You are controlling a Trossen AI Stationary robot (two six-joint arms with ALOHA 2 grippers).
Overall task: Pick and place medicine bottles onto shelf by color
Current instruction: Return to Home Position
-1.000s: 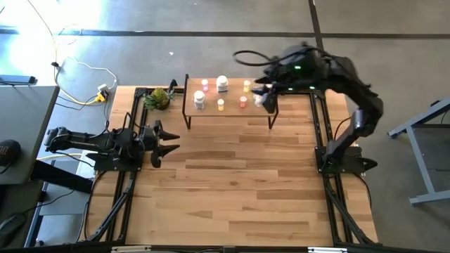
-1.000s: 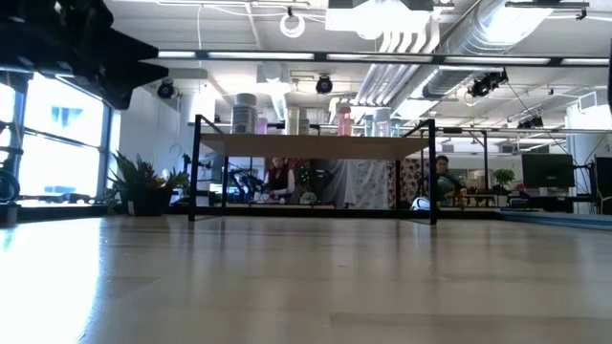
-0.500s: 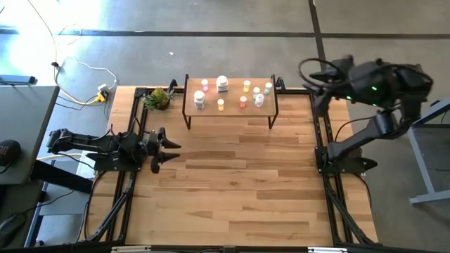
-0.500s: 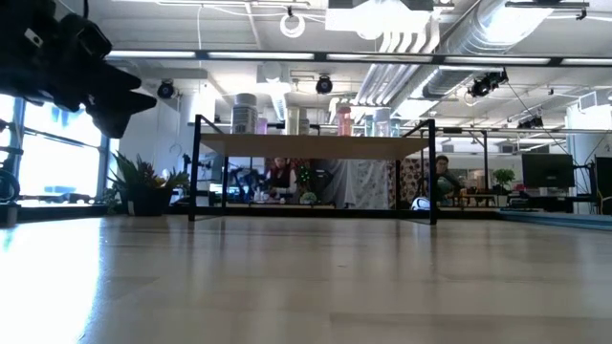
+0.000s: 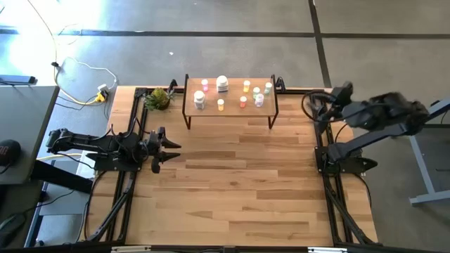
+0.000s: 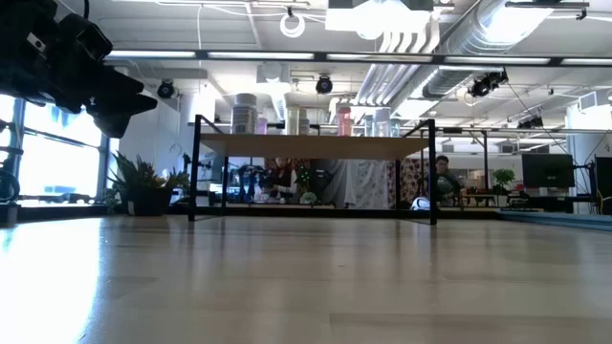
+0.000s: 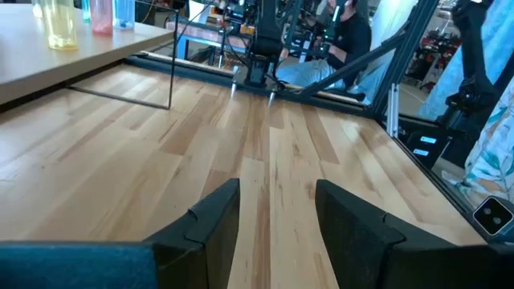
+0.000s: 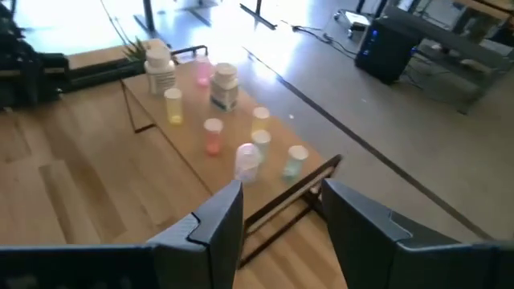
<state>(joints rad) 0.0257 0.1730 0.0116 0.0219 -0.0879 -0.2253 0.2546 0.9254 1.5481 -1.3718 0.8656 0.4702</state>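
Several small medicine bottles [image 5: 222,85], white, pink, orange, yellow and green, stand upright on the shelf [image 5: 228,111], a low light-wood board on black legs at the table's far middle. The right wrist view shows the bottles [image 8: 224,85] from above, and the low view shows them [image 6: 247,114] atop the shelf [image 6: 316,144]. My left gripper [image 5: 167,149] hovers open and level over the table's left side, pointing right, with nothing between its fingers [image 7: 210,218]. My right gripper [image 5: 332,104] is open and raised beyond the shelf's right end, near the table's right edge, holding nothing [image 8: 281,217].
A green leafy plant [image 5: 159,98] sits left of the shelf at the far edge. Black frame rails [image 5: 322,133] run along the table's left and right sides. Bare planks [image 5: 232,183] stretch from the shelf to the near edge. A person [image 6: 442,178] sits in the room beyond.
My right gripper has pulled back from above the shelf's right end toward the table's right edge, swinging round and sinking a little, open throughout. My left gripper has dropped slightly and its fingers have drawn closer together. The bottles have stayed in place.
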